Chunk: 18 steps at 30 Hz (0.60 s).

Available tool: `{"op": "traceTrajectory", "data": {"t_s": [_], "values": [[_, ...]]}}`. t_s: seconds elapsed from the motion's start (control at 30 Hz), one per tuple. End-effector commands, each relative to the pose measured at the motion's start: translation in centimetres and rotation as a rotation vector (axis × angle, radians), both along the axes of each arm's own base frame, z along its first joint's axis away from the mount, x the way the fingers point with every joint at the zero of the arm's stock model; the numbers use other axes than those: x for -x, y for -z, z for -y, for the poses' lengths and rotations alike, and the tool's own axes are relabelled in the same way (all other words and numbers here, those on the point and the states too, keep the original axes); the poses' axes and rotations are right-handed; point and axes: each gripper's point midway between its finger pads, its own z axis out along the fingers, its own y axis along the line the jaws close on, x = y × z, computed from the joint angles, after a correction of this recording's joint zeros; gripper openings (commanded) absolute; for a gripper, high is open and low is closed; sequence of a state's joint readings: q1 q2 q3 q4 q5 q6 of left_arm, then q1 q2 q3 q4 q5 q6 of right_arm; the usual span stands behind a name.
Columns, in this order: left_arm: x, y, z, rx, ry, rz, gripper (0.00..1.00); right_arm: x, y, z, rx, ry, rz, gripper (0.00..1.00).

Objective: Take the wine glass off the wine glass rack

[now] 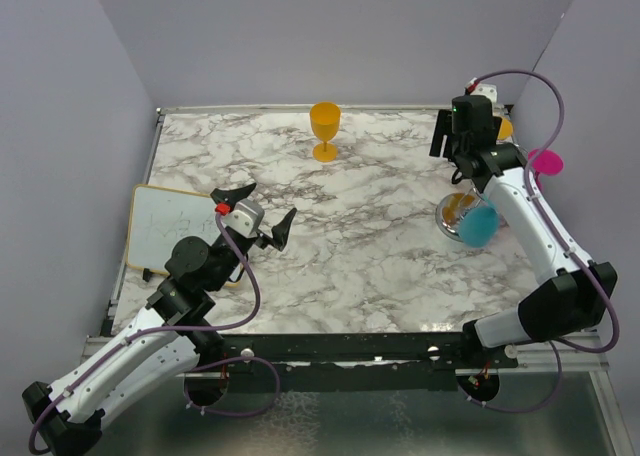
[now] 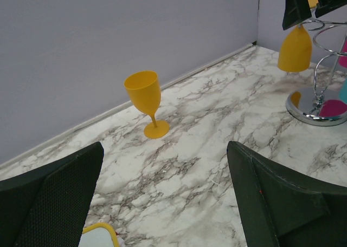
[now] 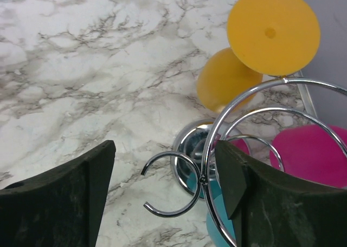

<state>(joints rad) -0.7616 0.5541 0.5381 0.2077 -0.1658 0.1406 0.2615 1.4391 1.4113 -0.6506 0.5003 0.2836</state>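
Wine glass rack (image 1: 452,214) is stood on the right side of the desk (image 1: 380,256). A yellow wine glass (image 3: 272,31) is hung upside down on its far side. A pink glass (image 3: 312,155) and a teal glass (image 1: 478,224) are hung on it too. Right jaws are held wide open above the rack, with nothing gripped and the hung yellow glass close by. Left jaws are spread wide and empty over the desk's left-middle, near a whiteboard (image 1: 170,226). A second yellow glass (image 1: 325,131) is stood upright at far centre.
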Motion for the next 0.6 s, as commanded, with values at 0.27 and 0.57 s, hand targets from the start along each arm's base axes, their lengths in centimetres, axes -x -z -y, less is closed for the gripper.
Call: {"op": "traceTrajectory", "data": {"t_s": [0.27,0.57], "values": [[0.6,-1.3,-0.4,0.037,0.000,0.035,1.00,2.5,-8.1,-3.7,-0.104,-0.286,0.153,0.91],[0.6,-1.4,-0.5,0.040,-0.006,0.041,1.00,8.6,-12.9,-4.8,-0.136,-0.461,0.257,0.93]]}}
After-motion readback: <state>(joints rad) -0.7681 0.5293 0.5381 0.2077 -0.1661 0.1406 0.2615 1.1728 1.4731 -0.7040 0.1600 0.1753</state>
